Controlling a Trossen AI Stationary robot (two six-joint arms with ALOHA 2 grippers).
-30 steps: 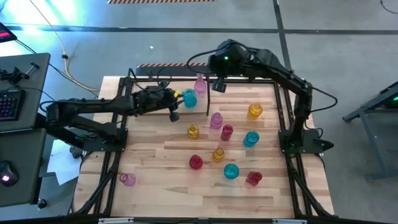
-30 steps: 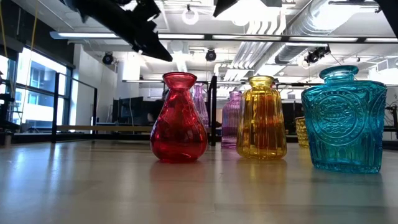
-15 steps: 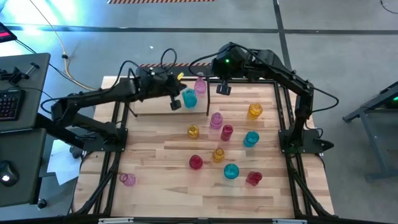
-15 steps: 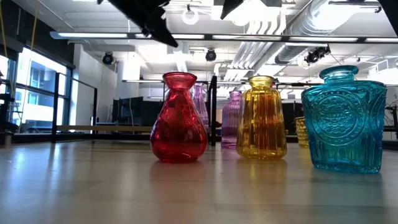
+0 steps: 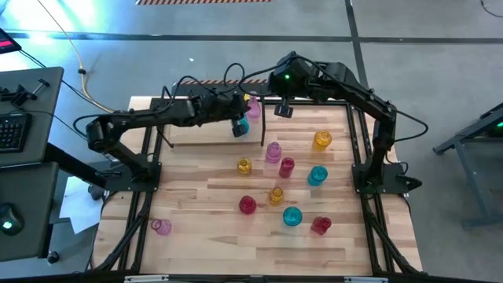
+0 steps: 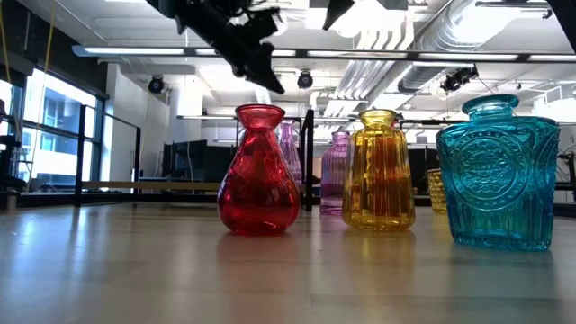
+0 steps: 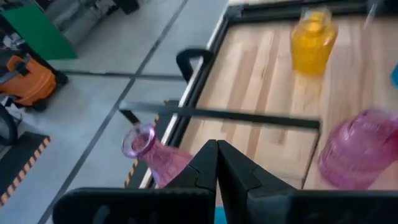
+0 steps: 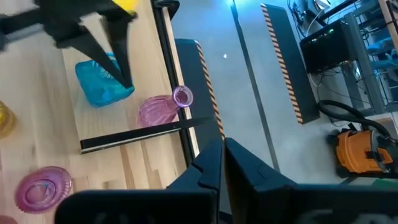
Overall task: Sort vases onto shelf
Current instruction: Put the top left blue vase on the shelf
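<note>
The shelf of thin black rods stands at the table's far edge, left of centre. A cyan vase and a taller pink vase stand at its right end. My left gripper is shut and holds nothing; it hangs over the cyan vase, its tips above that vase's top. The low view shows this gripper higher than the vase tops. My right gripper is shut and empty, high over the far edge, right of the pink vase.
Several loose vases stand on the tabletop: yellow, pink, red, cyan, cyan, and a pink one alone near the front left. A black rod of the shelf crosses ahead of my left gripper.
My left gripper has travelled along the far edge toward the table's right and slightly up, from left of the cyan vase on the shelf to over it. No vase has moved.
</note>
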